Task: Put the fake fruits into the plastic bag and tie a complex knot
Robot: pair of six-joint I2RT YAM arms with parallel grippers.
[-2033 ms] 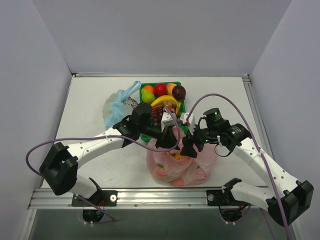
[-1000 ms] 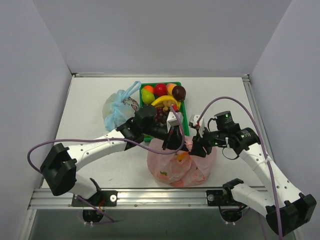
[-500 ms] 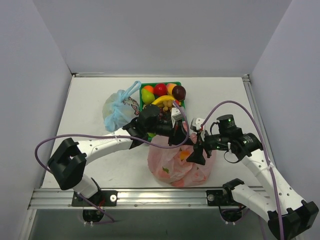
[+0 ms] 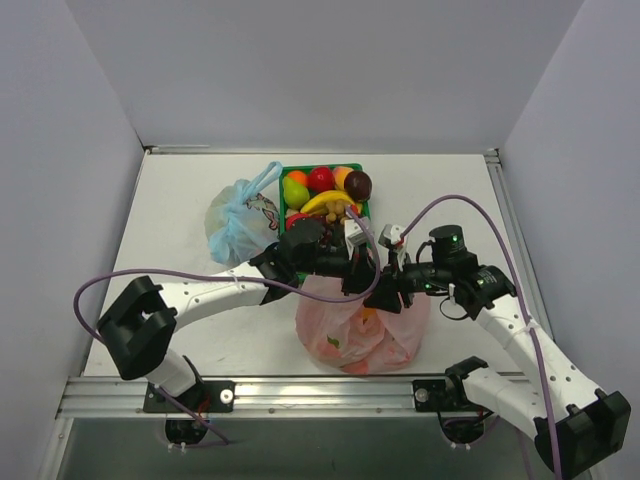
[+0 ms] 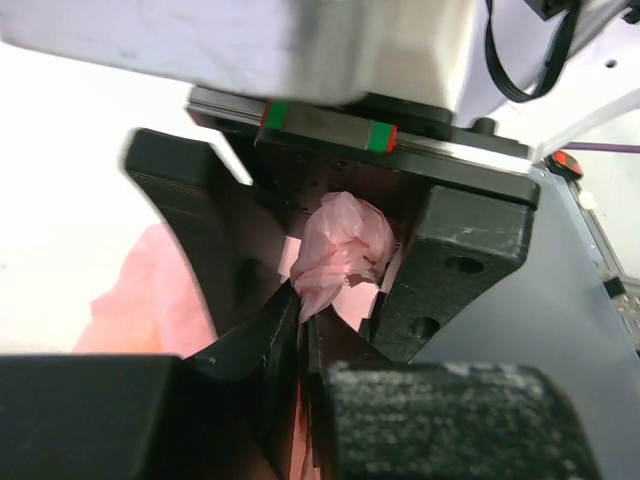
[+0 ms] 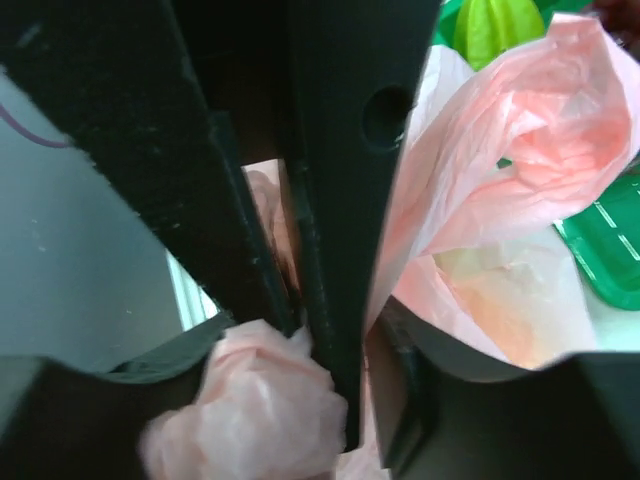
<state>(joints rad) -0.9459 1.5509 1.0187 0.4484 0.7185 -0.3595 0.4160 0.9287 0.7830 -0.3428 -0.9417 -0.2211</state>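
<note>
Pink plastic bag (image 4: pixel 345 335) sits on the white table (image 4: pixel 170 190) at about 6 o'clock from table centre, just past the aluminium rail (image 4: pixel 300 396) where both arm bases are bolted. It is bulging and upright. Fake fruits (image 4: pixel 368 313) show as coloured blurs through the film.

The two arms meet over its top. Left gripper (image 4: pixel 357 277) comes in from 9 o'clock. Its wrist view shows a bunched lump (image 5: pixel 345 245) of pink plastic filling the gap between the right gripper's jaws, so that one is grasping the bag. Right gripper (image 4: pixel 390 293) comes in from 3 o'clock and is partly open around the lump. The left gripper's fingers are nearly together, with a strip of pink film showing in the slit. The grippers are just beside each other; can't tell if they touch.

At 12 o'clock from the bag is a green tray (image 4: pixel 366 210) holding a pear (image 4: pixel 294 190), red apple (image 4: pixel 320 179), orange (image 4: pixel 298 177), banana (image 4: pixel 328 203) and a dark purple fruit (image 4: pixel 358 185). At 10 o'clock is a light-blue bag (image 4: pixel 235 222) with tied handles, just beside the tray.

Plain pale lilac-grey walls (image 4: pixel 320 70) close in three sides.

The print on the blue bag is too small to read. Green and red marks (image 5: pixel 330 125) sit on the right gripper's slide.
</note>
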